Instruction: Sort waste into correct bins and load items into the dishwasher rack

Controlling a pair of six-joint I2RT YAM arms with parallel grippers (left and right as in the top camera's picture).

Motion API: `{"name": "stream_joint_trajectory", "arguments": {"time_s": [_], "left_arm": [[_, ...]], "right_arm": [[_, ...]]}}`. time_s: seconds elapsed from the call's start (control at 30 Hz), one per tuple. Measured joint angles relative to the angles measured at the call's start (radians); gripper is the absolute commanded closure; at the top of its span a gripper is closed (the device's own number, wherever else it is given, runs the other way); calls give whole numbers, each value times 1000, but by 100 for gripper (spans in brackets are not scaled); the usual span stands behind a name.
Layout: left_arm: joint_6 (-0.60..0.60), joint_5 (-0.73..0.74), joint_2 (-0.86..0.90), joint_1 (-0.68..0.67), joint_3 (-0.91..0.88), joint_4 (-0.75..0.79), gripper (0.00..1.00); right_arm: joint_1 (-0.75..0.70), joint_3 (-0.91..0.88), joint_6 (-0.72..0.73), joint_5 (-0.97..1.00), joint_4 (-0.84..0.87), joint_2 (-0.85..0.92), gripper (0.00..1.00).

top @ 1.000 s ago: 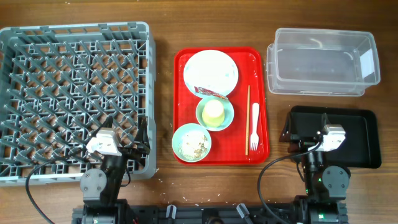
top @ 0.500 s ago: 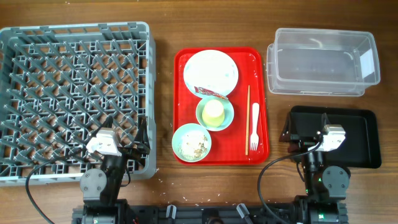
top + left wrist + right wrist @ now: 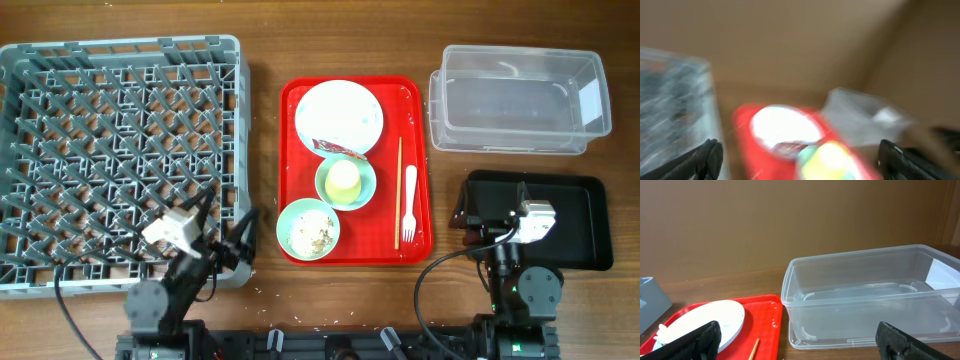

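Observation:
On the red tray lie a white plate, a red wrapper, a teal bowl holding the yellow cup, a second teal bowl with rice-like scraps, a white fork and a wooden stick. The grey rack stands at the left. The clear tub and black tray are at the right. I cannot make out a napkin. My left gripper is open and empty at the rack's near right corner. My right gripper is open and empty over the black tray's left end.
The left wrist view is blurred; it shows the plate, cup and tub between open fingers. The right wrist view shows the tub, plate and stick beyond open fingers.
My left arm has swung to the right, turning from the rack toward the red tray. The right arm and all objects have not moved.

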Motion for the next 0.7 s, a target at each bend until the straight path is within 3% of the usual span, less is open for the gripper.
{"name": "stream_joint_trajectory", "arguments": {"time_s": [0.1, 0.2, 0.37, 0.5, 0.57, 0.7], "left_arm": [[-138, 162, -3, 0, 1, 365, 0], [-177, 227, -3, 0, 1, 473, 0], [-187, 257, -3, 0, 1, 325, 0], [-40, 228, -5, 0, 6, 117, 0], [42, 91, -3, 0, 2, 3, 0], [106, -252, -2, 0, 1, -26, 0]], "right_arm": [[0, 0, -3, 0, 0, 0, 0], [0, 0, -3, 0, 0, 0, 0], [0, 0, -3, 0, 0, 0, 0], [0, 0, -3, 0, 0, 0, 0], [0, 0, -3, 0, 0, 0, 0], [0, 0, -3, 0, 0, 0, 0]]}}
